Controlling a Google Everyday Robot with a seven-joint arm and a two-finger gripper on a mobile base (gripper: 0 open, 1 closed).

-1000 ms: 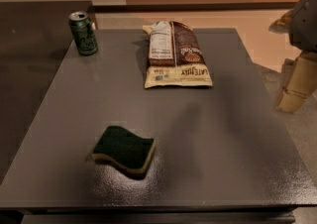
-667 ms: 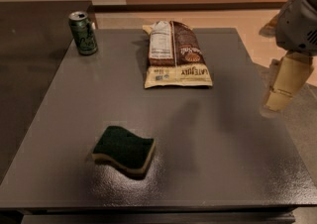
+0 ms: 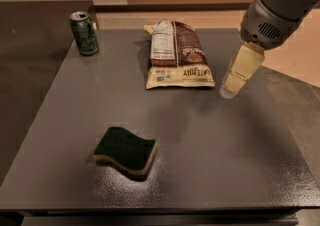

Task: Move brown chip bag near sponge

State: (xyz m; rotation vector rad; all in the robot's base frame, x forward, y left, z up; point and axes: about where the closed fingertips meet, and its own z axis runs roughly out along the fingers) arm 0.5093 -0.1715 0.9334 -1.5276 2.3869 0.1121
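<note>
Brown chip bag point(image 3: 177, 55) untouched; approach step.
Gripper point(image 3: 235, 77) hovers just beside it, state cannot be told; next: grasp bag, carry toward sponge point(image 3: 125, 151).

Gripper point(image 3: 231, 87) just right of brown chip bag point(image 3: 177, 55); sponge point(image 3: 125, 151) front-left, can point(image 3: 84, 33) back-left on table point(image 3: 225, 160).

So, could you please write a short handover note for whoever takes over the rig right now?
Claw: hovers above the right side of the table, just right of the brown chip bag, not touching it and carrying nothing.
Things: the bag lies flat at the far middle. The sponge sits near the front, left of centre, well apart from the bag. A green drink can stands at the far left corner.
Done: nothing yet; the bag is not grasped.
Left: grasp the bag, bring it forward, and set it beside the sponge.
</note>
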